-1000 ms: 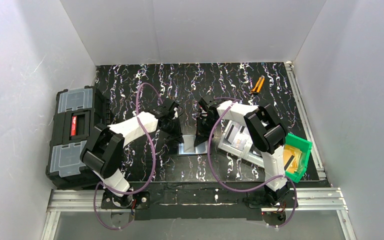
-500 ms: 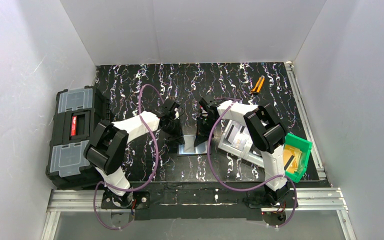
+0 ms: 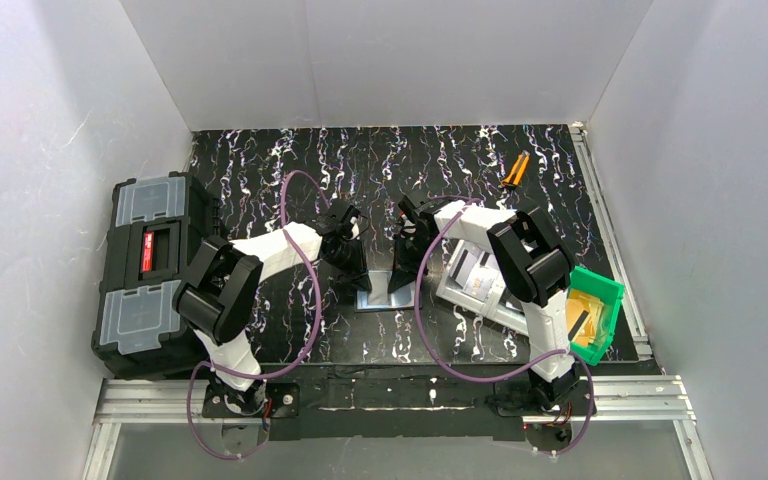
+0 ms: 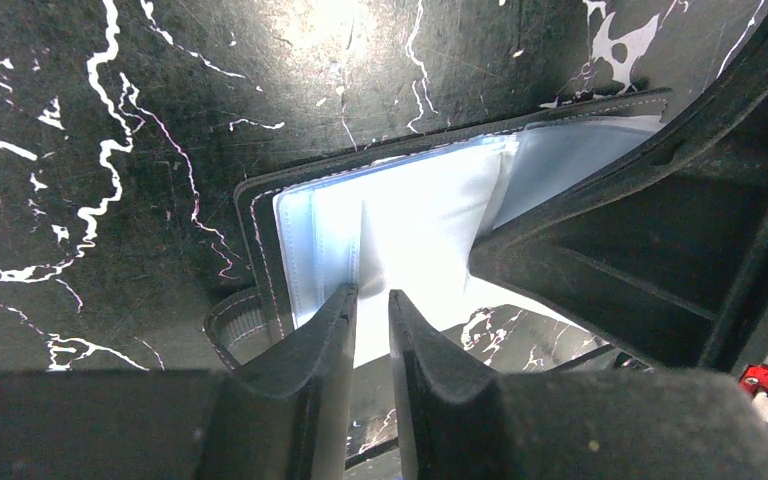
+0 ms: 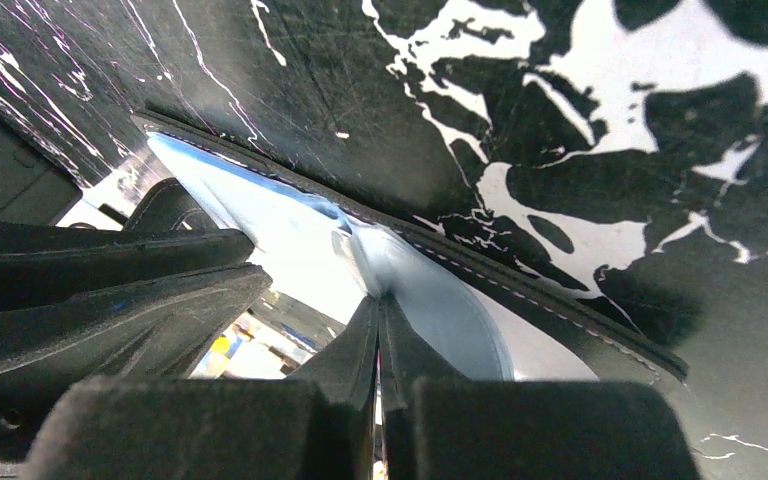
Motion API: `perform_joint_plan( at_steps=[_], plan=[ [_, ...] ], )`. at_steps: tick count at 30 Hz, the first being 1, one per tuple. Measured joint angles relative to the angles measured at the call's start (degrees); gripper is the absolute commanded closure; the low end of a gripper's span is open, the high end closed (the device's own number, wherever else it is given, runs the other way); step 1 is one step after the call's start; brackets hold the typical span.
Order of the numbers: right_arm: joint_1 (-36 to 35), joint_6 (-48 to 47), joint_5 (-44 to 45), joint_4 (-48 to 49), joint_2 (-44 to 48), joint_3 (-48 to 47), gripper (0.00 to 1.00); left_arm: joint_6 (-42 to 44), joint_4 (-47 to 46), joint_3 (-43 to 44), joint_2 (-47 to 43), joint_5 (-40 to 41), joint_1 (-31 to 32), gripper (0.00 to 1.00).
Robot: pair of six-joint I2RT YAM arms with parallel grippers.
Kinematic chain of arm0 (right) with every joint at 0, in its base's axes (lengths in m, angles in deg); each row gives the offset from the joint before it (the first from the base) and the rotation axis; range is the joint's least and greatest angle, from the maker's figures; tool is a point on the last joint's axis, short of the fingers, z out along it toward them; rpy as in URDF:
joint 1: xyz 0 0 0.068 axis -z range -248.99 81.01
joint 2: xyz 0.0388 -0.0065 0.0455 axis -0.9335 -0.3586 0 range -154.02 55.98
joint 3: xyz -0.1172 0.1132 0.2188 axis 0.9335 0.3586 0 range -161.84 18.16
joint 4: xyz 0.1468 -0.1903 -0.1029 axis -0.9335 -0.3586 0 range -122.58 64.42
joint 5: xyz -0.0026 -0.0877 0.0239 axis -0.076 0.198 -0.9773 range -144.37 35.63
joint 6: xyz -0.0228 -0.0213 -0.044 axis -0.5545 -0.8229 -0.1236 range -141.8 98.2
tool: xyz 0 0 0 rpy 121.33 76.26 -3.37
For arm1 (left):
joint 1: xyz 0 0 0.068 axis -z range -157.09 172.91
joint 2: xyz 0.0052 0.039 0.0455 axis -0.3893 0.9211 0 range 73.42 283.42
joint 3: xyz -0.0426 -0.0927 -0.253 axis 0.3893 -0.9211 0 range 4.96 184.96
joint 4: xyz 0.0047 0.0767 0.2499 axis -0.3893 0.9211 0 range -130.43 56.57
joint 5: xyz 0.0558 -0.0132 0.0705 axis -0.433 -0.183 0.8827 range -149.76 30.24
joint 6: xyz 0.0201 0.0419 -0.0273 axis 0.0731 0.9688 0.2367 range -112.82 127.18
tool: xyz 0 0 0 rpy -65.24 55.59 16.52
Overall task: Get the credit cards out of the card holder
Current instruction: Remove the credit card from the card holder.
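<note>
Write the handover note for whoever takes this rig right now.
Left gripper: nearly closed, tips at an edge of the open black bifold card holder; grip unclear.
Right gripper: shut, tips at its glossy blue-grey inner pocket.
Holder lies open on the black marbled table between the arms.
Done: holder opened. Left: no credit card seen drawn out; pull them all.

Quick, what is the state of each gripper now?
Left gripper: jaws almost closed at the card holder; grip cannot be told.
Right gripper: closed on the card holder's pocket.
</note>
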Motion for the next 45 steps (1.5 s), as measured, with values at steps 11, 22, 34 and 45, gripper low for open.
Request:
perform_joint_plan(
  at_steps=[11,22,34,45],
  plan=[
    [0.1,0.0,-0.4,0.0,-0.2,-0.1,0.97,0.2,0.2,0.1,0.0,0.8,0.1,0.77],
    [0.1,0.0,-0.5,0.0,-0.2,-0.1,0.97,0.9,0.7,0.5,0.0,1.1,0.2,0.73],
    [0.3,-0.1,-1.0,-0.5,-0.7,-0.5,0.97,0.5,0.9,2.1,1.4,0.9,2.2,0.75],
    [0.5,-0.3,-1.6,-0.5,-0.8,-0.5,0.95,-1.9,1.7,1.7,0.6,2.2,2.2,0.95]
  ],
)
